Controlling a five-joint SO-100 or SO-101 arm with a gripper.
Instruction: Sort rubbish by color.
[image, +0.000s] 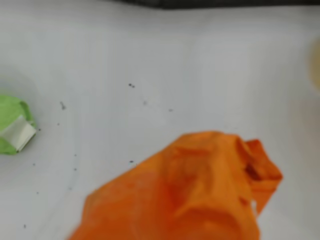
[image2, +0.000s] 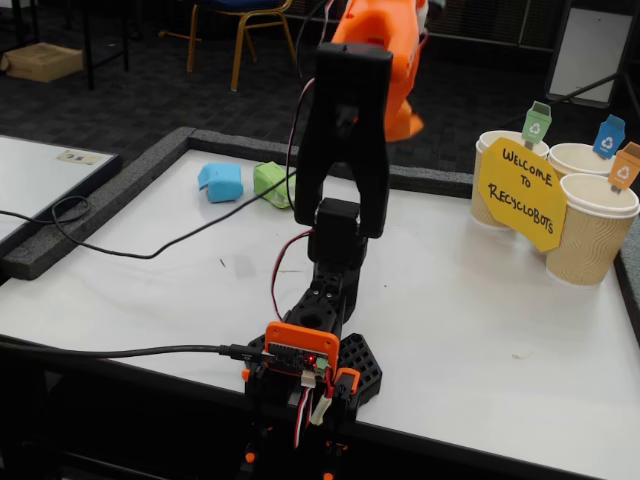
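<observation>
The white worktop (image2: 480, 330) is filling most of the fixed view, edged by a dark foam border. The black and orange arm (image2: 345, 150) is standing on it near the front edge, rearing up and folding over at the top, so the fingers themselves are lying out of sight behind it; whether they are open or closed cannot be told from either view.

Three paper cups (image2: 592, 232) are standing together at the right of the fixed view, well apart from the arm's head, each carrying a small coloured tag, with a yellow sign (image2: 522, 193) reading "Welcome to Recyclobots" leaning against them.

The orange lump (image: 200, 195) is crowding the lower part of the wrist view, very close to the camera and blurred; it seems to be sitting at the fingers, though no finger is showing against it, so contact cannot be confirmed. It is partly visible at the top of the fixed view.

The green lump (image: 14, 125) is lying on the worktop at the left edge of the wrist view, well apart from the orange one. In the fixed view it (image2: 272, 184) is sitting behind the arm, with the blue lump (image2: 221, 182) just beside it on the left.

A black cable (image2: 150, 250) is trailing across the worktop.
</observation>
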